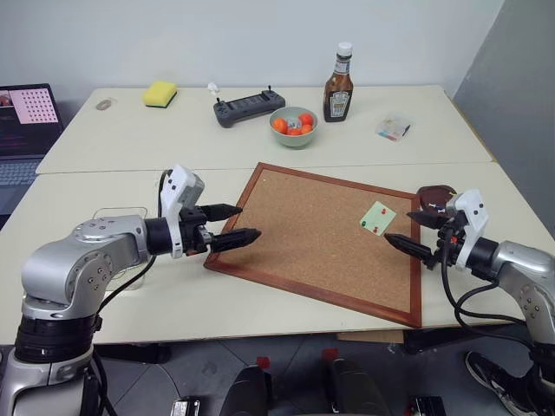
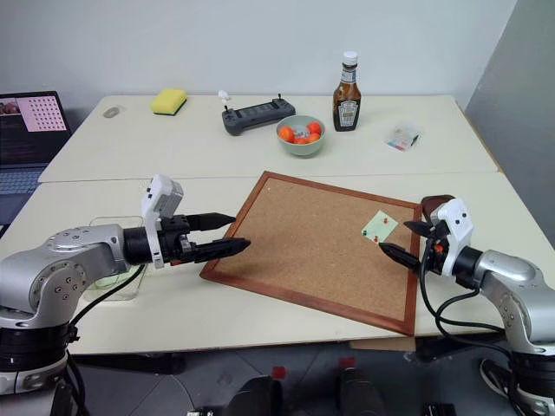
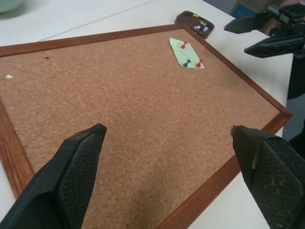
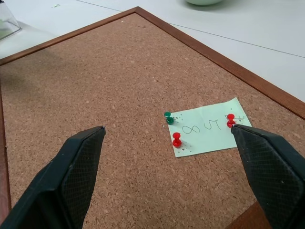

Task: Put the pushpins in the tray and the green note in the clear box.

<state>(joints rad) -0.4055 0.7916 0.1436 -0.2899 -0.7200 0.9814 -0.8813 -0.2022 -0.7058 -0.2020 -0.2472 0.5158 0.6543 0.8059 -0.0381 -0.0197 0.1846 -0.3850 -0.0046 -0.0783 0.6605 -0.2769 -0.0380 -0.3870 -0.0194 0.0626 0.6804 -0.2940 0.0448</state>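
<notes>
Green note (image 4: 208, 128) lies flat on the cork board (image 1: 303, 234), in the board's corner nearest the tray (image 1: 436, 198). It's pinned down: two red pushpins (image 4: 177, 139) stand in it, one at each end of one edge, plus a green-headed pin (image 4: 167, 116) at a third corner. Handwriting on the slip; can't read it.

Tray sits on the worktop (image 1: 113, 139) just off that same board corner, touching or nearly touching the frame. It already holds a few coloured pins. Clear box (image 2: 117, 251) is off the opposite end of the board, partly hidden behind the left arm.

Your right gripper (image 1: 414, 232) hovers just off the board edge nearest the note, jaws wide apart, nothing between them, pointing across the board toward the note. In the right wrist view the note lies straight ahead between the fingers (image 4: 71, 167). Left gripper (image 1: 227, 223) hangs over the left board edge, jaws also spread and empty, the full board between it and the note.

Judgement: nothing done yet, pins still in. The right arm is clearly the nearer one for the pins, and the tray sits just beside it. Pins are tiny against the fingertips, so expect a fussy pinch. The note's trip to the clear box crosses the whole board toward your left side.
</notes>
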